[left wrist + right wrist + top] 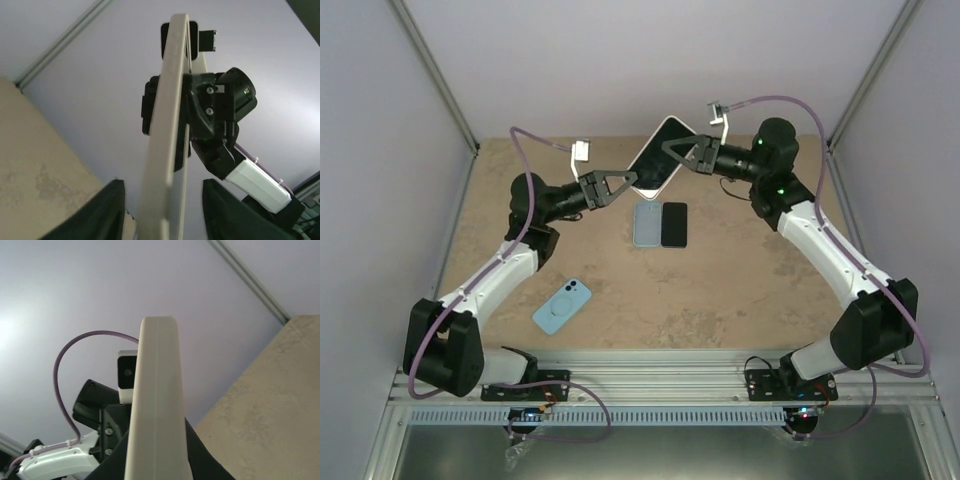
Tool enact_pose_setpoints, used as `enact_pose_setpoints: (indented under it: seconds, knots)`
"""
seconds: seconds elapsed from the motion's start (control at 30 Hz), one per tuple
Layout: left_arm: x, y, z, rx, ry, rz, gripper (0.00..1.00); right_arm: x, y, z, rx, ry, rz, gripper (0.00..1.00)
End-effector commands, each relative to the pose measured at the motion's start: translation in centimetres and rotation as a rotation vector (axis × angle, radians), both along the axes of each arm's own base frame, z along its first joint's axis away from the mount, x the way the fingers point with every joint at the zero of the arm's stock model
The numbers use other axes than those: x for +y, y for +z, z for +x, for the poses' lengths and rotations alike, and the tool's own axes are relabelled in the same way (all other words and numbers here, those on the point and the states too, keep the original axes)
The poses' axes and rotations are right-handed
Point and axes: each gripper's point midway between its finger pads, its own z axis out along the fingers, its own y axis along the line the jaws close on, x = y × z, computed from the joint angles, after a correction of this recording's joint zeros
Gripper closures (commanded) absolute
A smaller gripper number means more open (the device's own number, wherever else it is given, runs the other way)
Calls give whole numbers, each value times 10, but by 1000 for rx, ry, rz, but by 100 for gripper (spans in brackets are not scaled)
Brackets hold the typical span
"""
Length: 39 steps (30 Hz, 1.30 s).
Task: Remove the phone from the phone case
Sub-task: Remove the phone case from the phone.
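Observation:
A phone in a cream case is held up in the air at the back of the table, tilted, its dark screen toward the top camera. My right gripper is shut on its upper right edge. In the right wrist view the case runs edge-on between the black fingers, which hug it at my right gripper. My left gripper is at the phone's lower left end. In the left wrist view the case stands edge-on between the spread fingers of my left gripper, with gaps on both sides.
A light blue case and a black phone lie side by side mid-table under the held phone. Another light blue cased phone with a round ring lies front left. Grey walls enclose the table.

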Motion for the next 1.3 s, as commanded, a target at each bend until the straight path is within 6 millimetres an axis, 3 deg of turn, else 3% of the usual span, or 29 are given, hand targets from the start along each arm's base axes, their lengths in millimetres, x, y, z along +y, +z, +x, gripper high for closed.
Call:
enact_pose_setpoints:
  seconds: [0.0, 0.17, 0.43, 0.57, 0.73, 0.9, 1.07, 1.27]
  knots:
    - [0, 2, -7, -97, -40, 106, 48, -29, 23, -3, -100, -36, 39, 99]
    - [3, -22, -7, -133, -108, 250, 34, -46, 7, -2, -132, 3, -4, 100]
    - [7, -57, -23, -190, -162, 405, 30, -40, -30, -34, -230, 208, -77, 99]
    - [10, -63, -36, -223, -164, 424, 34, -42, -37, -46, -242, 246, -75, 99]
    - [3, -69, -52, -266, -163, 453, 42, -41, -30, -52, -257, 243, -58, 99]
    - [-5, -67, -56, -279, -180, 440, 47, -37, -28, -69, -266, 267, -52, 99]
    - [-15, -63, -67, -306, -259, 432, 57, -38, -26, -72, -272, 268, -50, 99]
    - [-18, -59, -78, -310, -317, 387, 62, -35, -28, -76, -274, 284, -51, 100]
